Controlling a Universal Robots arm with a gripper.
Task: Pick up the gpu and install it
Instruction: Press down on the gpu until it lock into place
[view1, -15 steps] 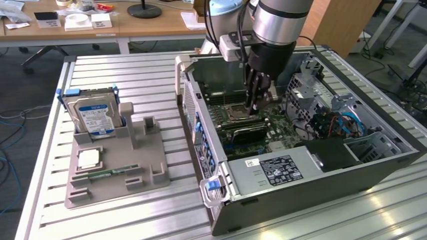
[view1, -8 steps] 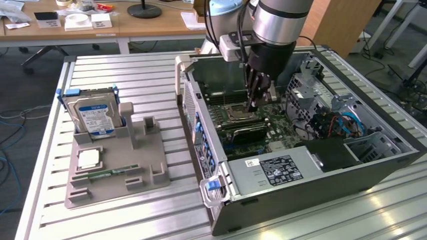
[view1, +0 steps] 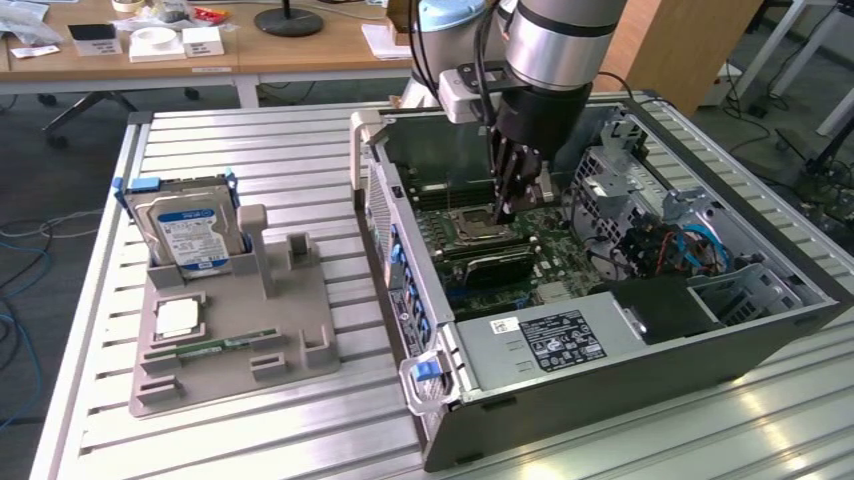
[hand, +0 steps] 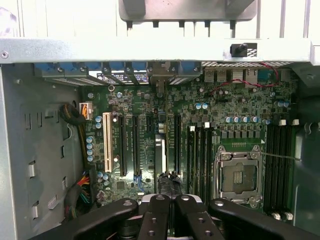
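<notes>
The gpu (hand: 160, 152) stands on edge in a slot of the green motherboard (hand: 220, 107), inside the open computer case (view1: 400, 150). In the wrist view it is a thin grey line running toward the case's back panel. From outside the gpu (view1: 497, 263) looks like a low dark card just below the arm. My gripper (view1: 506, 214) reaches straight down into the case and hangs right over the card's upper edge. Its black fingers (hand: 155, 215) are shut, tips (hand: 168, 186) together. I cannot tell whether they touch the card.
An empty CPU socket (hand: 239, 175) and memory slots (hand: 197, 155) lie beside the card. A grey fixture (view1: 234, 340) on the exterior view's left holds a blue-labelled hard drive (view1: 187, 230), a processor (view1: 178, 318) and a memory stick (view1: 200, 350). The power supply (view1: 561, 340) fills the case's near end.
</notes>
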